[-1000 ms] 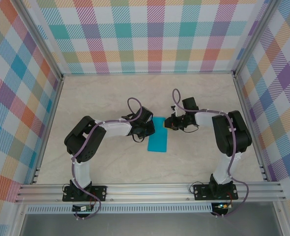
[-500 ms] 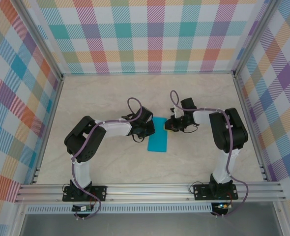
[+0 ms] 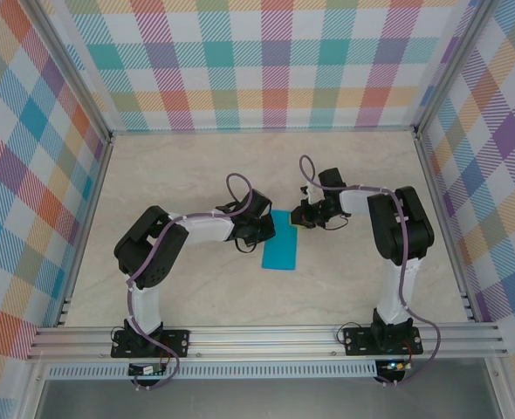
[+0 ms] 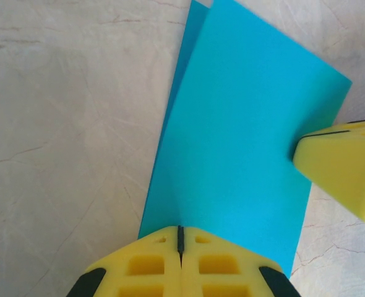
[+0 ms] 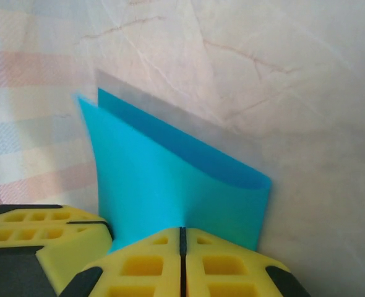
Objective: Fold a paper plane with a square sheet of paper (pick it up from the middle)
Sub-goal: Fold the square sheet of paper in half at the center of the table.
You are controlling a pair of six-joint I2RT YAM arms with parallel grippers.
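The square sheet of paper is teal-blue and folded in half into a narrow rectangle near the table's middle. My left gripper is shut on its left long edge. In the left wrist view the paper fans out from the closed left gripper, with two layers showing at the far edge. My right gripper is shut on the far right corner. In the right wrist view the paper curls up from the closed right gripper, its fold open like a loop on the right.
The beige marble-patterned table is walled by checked panels, with an aluminium rail at the near edge. One yellow finger of the other gripper intrudes in each wrist view, at the right and at the lower left.
The right arm has swung its elbow inward and its gripper has crept slightly left and back, still on the paper. The left arm and the paper's near end have stayed put.
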